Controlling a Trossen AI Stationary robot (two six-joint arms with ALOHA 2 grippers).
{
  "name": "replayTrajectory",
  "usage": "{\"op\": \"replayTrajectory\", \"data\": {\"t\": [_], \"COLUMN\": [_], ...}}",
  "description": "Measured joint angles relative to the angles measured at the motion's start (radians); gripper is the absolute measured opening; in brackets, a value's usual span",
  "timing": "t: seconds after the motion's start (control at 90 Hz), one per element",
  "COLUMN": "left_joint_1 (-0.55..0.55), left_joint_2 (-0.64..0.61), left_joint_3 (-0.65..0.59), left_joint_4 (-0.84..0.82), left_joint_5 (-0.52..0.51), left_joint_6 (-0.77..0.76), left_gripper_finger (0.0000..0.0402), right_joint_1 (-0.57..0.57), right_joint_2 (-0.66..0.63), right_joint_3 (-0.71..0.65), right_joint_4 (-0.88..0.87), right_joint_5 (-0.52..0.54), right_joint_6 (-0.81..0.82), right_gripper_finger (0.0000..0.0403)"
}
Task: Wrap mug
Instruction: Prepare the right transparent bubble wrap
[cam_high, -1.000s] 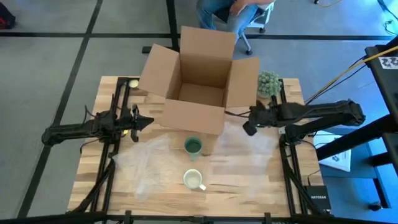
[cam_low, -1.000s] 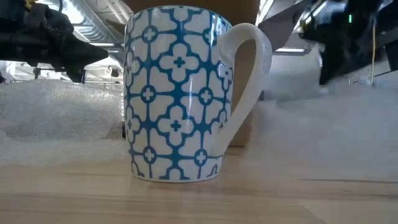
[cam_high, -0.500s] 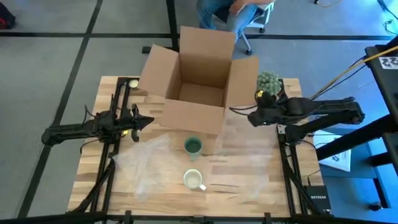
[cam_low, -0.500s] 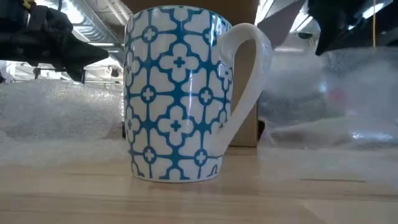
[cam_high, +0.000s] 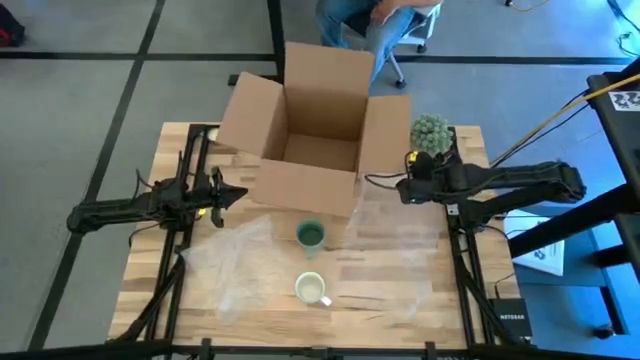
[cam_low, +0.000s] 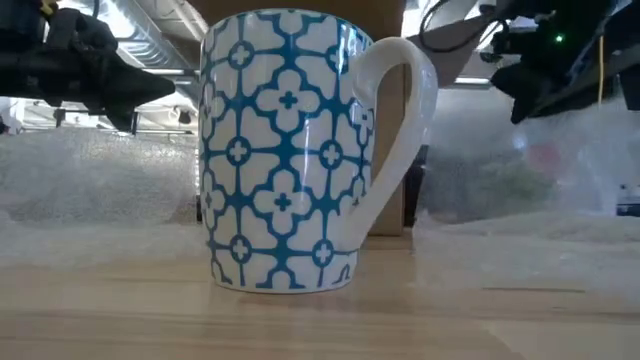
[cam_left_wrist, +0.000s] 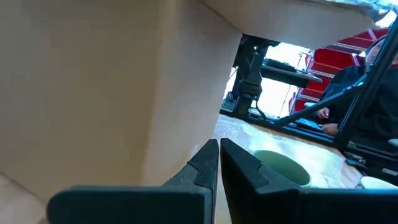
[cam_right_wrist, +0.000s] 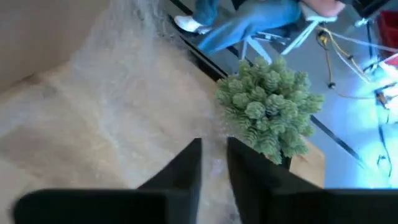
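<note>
Standing open at the back of the table (cam_high: 260, 318), the cardboard box (cam_high: 310, 140) shows only its bare brown floor inside. In front of it sit a green cup (cam_high: 311, 235), whose inside cannot be made out, and the patterned mug (cam_high: 312, 290), upright with its handle toward the right arm's side; from above its inside looks pale and bare. Bubble wrap (cam_high: 235, 262) lies flat to the mug's left, and a second clear sheet (cam_high: 395, 235) spreads on the right.

The right gripper (cam_high: 403, 187) has its fingers (cam_right_wrist: 186, 163) apart above that sheet, beside the box's right flap and the small plant (cam_high: 431, 133). Since half a second ago, the box has shifted slightly left. The left gripper (cam_high: 237, 193), fingers (cam_left_wrist: 208, 165) closed on nothing, stays beside the box's left wall.
</note>
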Motion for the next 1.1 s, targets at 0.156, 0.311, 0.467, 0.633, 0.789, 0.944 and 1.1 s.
{"op": "replayTrajectory", "data": {"t": [0.156, 0.311, 0.467, 0.633, 0.789, 0.944, 1.1], "left_joint_1": [0.000, 0.000, 0.000, 0.000, 0.000, 0.000, 0.000], "left_joint_2": [0.000, 0.000, 0.000, 0.000, 0.000, 0.000, 0.000], "left_joint_3": [0.000, 0.000, 0.000, 0.000, 0.000, 0.000, 0.000], "left_joint_4": [0.001, 0.002, 0.002, 0.000, 0.000, 0.000, 0.000], "left_joint_5": [0.000, 0.000, 0.000, -0.001, -0.003, -0.003, -0.003], "left_joint_6": [0.001, 0.001, 0.001, 0.002, 0.008, 0.009, 0.008], "left_gripper_finger": [0.0000, 0.0000, 0.0000, 0.0000, 0.0000, 0.0000, 0.0000], "right_joint_1": [0.000, 0.006, 0.125, 0.339, 0.480, 0.584, 0.655], "right_joint_2": [0.000, -0.002, -0.004, 0.033, 0.150, 0.325, 0.493], "right_joint_3": [0.147, 0.307, 0.331, 0.167, -0.055, -0.166, -0.130], "right_joint_4": [-0.097, -0.210, -0.078, 0.264, 0.579, 0.791, 0.811], "right_joint_5": [-0.222, -0.457, -0.624, -0.656, -0.658, -0.665, -0.665], "right_joint_6": [-0.046, -0.024, -0.013, 0.032, 0.117, 0.222, 0.268], "right_gripper_finger": [0.0179, 0.0216, 0.0222, 0.0223, 0.0223, 0.0223, 0.0223]}}
